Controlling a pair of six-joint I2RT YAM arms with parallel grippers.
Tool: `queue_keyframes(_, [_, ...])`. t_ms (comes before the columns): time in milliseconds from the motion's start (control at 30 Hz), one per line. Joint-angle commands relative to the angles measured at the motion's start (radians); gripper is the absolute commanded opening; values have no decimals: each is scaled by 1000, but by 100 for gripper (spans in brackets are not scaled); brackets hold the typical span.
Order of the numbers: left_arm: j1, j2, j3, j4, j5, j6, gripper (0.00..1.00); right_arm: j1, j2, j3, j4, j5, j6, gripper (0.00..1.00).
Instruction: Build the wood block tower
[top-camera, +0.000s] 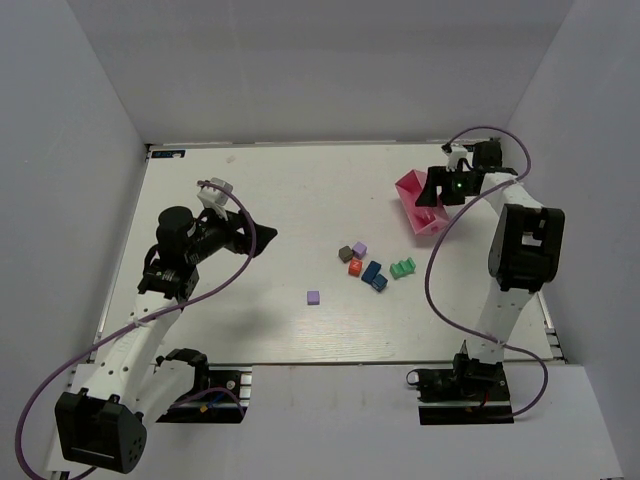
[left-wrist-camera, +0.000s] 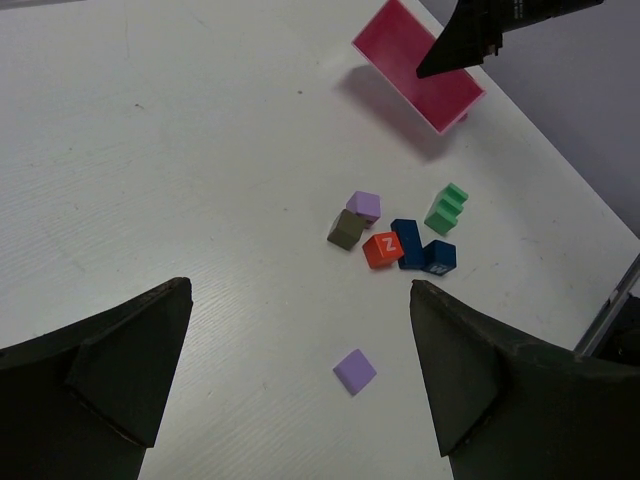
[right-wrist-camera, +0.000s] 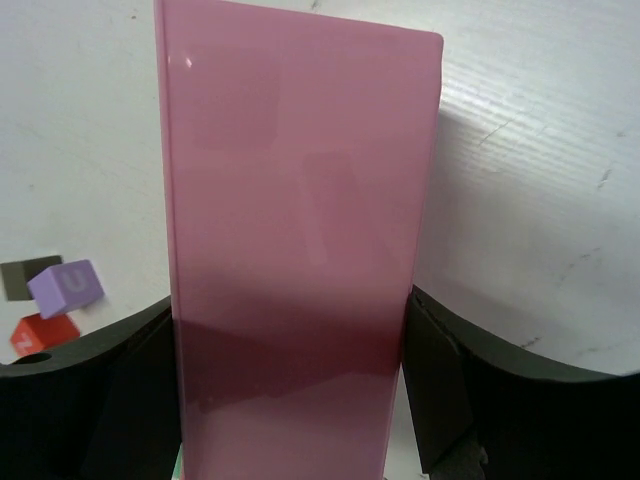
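Blocks (top-camera: 355, 267) well beyond left gripper (top-camera: 262, 237)

Both arms, the left arm (top-camera: 135, 335) and the right arm (top-camera: 505, 300), have white links joined by chunky black motor housings, and purple cables (top-camera: 428, 275) loop loosely along each. A small green light (top-camera: 458, 185) glows at the right wrist. The left gripper (left-wrist-camera: 300, 385) has matte black fingers (left-wrist-camera: 110, 370), broad and wedge-shaped.
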Motion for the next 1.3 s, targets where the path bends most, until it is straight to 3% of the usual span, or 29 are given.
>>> queue_keyframes(0, [-4, -12, -2, 37, 31, -16, 100, -35, 78, 92, -58, -214, 69, 17])
queue_keyframes(133, [-4, -12, -2, 37, 40, -26, 100, -55, 159, 136, -67, -277, 86, 29])
queue_keyframes(167, [-4, -12, -2, 37, 40, -26, 100, -61, 181, 143, -73, -291, 85, 41])
queue_keyframes(233, [-13, -12, -2, 37, 49, -26, 100, -66, 214, 179, -85, -297, 82, 54])
queue_keyframes(267, [-13, -12, -2, 37, 49, -35, 100, -73, 219, 183, -87, -290, 80, 75])
queue_keyframes(333, [-13, -2, -2, 37, 49, -35, 100, -78, 222, 202, -87, -274, 74, 90])
queue_keyframes(900, [-64, 67, 47, -68, -69, -4, 96, -135, 124, 258, -119, -107, -1, 90])
queue_keyframes(1100, [-94, 144, 114, -110, -139, 30, 88, -120, -57, 202, -110, 3, -84, 90])
queue_keyframes(1133, [-108, 159, 130, -120, -153, 30, 87, -118, -146, 171, -107, 26, -116, 90])
queue_keyframes(1267, [-169, 245, 163, -160, -199, 30, 72, -65, -375, -93, -9, 161, -240, 90])
